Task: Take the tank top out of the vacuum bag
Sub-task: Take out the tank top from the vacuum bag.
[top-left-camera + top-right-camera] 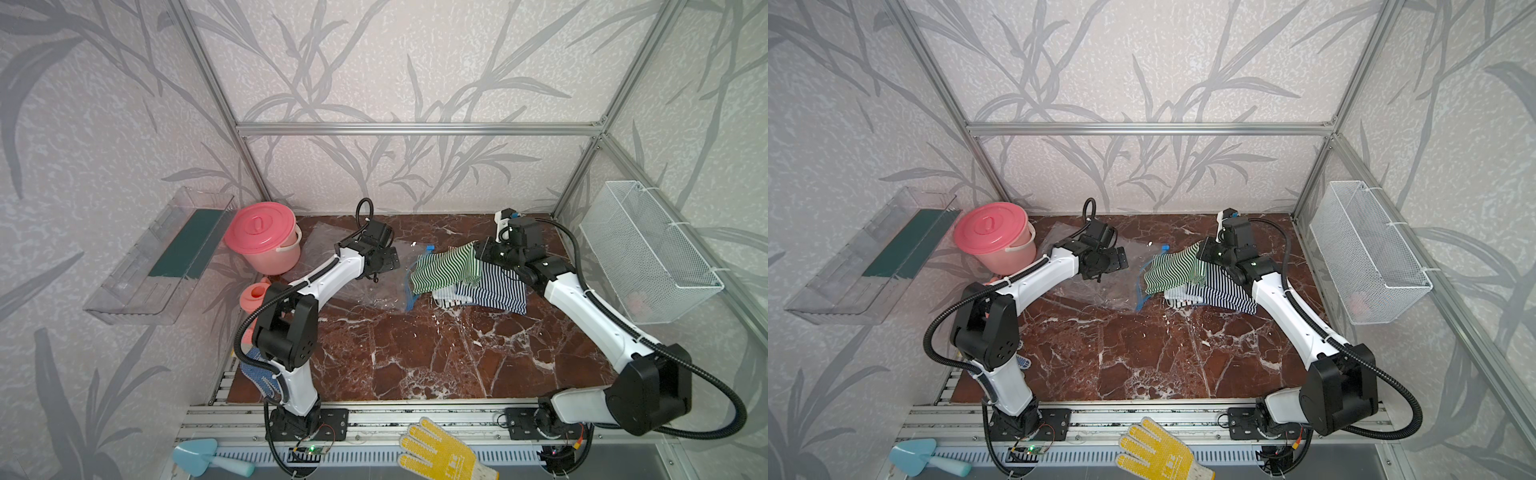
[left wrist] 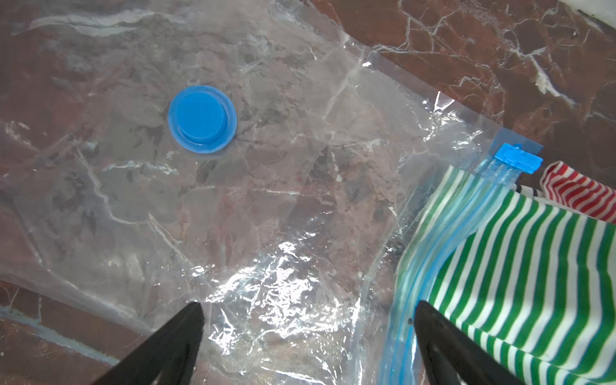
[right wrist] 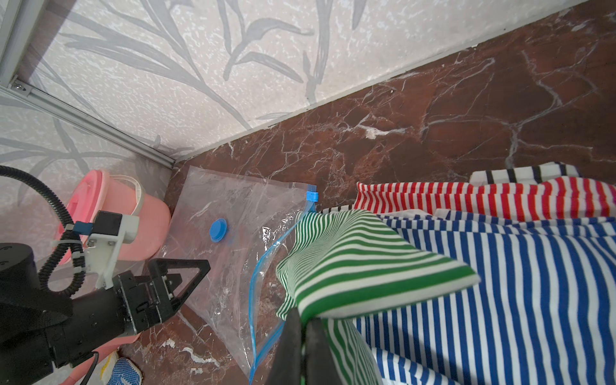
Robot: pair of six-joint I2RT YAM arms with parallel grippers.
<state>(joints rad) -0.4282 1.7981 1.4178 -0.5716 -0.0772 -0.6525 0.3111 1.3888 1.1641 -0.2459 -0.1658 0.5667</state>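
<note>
Pinched shut, my right gripper [image 3: 301,325] held the green-striped tank top [image 1: 444,268] at 3 o'clock of the vacuum bag [image 1: 374,291], one edge at its mouth. My left gripper [image 2: 308,305] hung wide above the bag; pinning it should keep my pull clean.

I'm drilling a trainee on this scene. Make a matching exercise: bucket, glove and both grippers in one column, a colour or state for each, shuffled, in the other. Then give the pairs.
Things
1. bucket
2. glove
3. left gripper
4. right gripper

Colour or state
A. open, over the bag
B. yellow
C. shut on the green striped top
D. pink

Pairs: 1-D, 2-B, 3-A, 4-C
</note>
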